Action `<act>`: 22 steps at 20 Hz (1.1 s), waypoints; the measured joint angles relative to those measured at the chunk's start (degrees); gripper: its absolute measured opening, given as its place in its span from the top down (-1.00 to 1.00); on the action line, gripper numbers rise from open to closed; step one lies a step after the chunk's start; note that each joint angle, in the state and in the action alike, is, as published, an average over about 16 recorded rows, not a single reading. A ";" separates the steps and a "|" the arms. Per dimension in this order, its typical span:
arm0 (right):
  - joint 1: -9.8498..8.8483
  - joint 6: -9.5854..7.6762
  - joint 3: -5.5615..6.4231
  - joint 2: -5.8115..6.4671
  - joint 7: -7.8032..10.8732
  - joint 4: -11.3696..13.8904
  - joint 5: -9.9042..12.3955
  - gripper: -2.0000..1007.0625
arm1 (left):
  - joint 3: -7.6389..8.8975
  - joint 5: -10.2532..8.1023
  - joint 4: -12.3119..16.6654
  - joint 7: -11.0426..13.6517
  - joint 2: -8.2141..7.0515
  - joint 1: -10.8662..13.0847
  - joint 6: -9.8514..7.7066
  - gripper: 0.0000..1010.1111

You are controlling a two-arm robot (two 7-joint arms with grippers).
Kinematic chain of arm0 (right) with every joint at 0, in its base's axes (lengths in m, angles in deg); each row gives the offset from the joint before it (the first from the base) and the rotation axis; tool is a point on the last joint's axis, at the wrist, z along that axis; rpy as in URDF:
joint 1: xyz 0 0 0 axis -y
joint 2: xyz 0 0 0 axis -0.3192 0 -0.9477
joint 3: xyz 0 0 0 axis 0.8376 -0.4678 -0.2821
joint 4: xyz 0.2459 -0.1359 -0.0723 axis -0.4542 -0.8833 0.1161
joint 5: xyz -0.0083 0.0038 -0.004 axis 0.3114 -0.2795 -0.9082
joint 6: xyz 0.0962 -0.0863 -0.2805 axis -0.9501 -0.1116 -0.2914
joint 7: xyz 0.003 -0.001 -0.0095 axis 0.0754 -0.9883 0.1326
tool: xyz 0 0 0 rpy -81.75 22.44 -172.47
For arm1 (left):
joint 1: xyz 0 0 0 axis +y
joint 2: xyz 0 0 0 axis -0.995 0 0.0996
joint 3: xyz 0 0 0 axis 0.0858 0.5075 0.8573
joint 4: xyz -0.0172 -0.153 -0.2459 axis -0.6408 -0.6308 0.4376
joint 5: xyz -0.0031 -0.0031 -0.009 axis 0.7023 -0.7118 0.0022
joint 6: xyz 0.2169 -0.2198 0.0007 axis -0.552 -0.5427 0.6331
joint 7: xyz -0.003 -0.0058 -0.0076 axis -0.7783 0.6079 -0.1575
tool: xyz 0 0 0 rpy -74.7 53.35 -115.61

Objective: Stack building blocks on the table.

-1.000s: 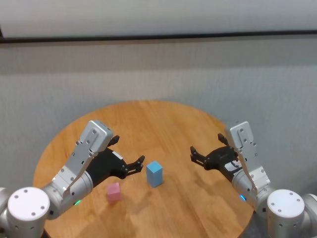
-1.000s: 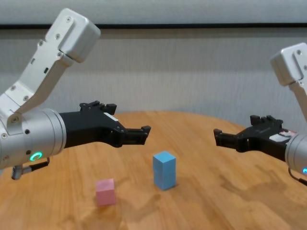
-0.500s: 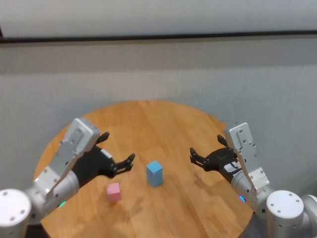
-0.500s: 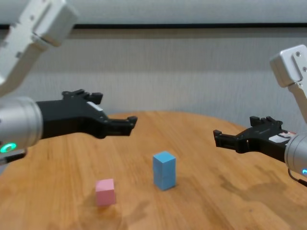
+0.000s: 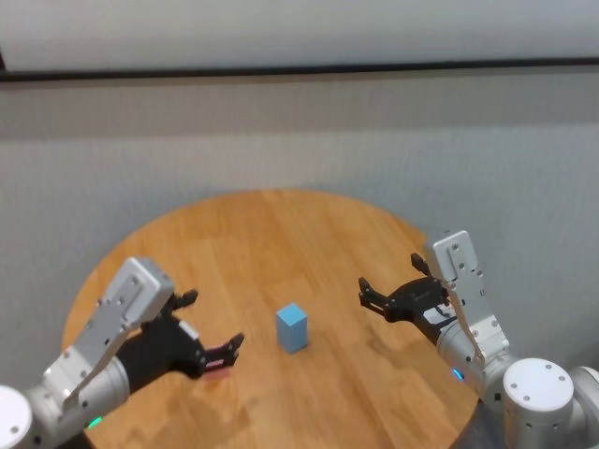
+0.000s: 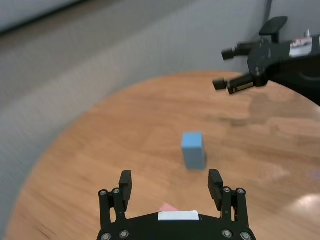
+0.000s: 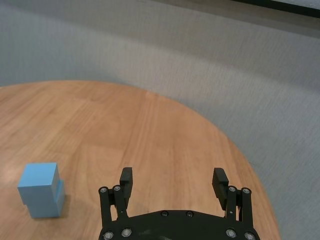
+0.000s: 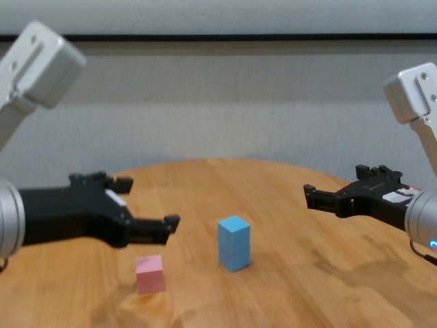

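Observation:
Two light blue building blocks stand stacked one on the other [image 5: 292, 327] [image 8: 234, 243] near the middle of the round wood table [image 5: 281, 234]. The stack also shows in the left wrist view [image 6: 193, 149] and the right wrist view [image 7: 41, 190]. The pink block [image 8: 150, 273] lies alone on the table left of the stack. My left gripper [image 8: 150, 202] [image 5: 213, 320] [image 6: 170, 178] is open and empty, hovering just above and in front of the pink block, which it mostly hides in the head view. My right gripper [image 8: 334, 182] [image 5: 390, 277] [image 7: 172, 173] is open and empty, held above the table right of the stack.
A grey wall rises behind the table. The table's round edge [image 7: 235, 145] runs close beyond the right gripper. Bare wood lies between the stack and the right gripper [image 8: 307, 273].
My left gripper has drawn back from beside the blue stack, leftward and down, and now hangs over the pink block. The right arm and the blocks have not moved.

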 joint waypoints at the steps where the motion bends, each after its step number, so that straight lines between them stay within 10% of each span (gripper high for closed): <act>1: 0.01 0.00 0.00 0.00 -0.01 0.00 0.00 -1.00 | -0.03 -0.39 -0.55 0.32 -0.19 -0.01 0.13 -0.98; 22: 0.08 0.01 -0.05 -0.04 -0.09 0.00 -0.08 -1.00 | -4.84 -3.97 -15.40 5.86 -0.80 -7.00 5.22 -0.98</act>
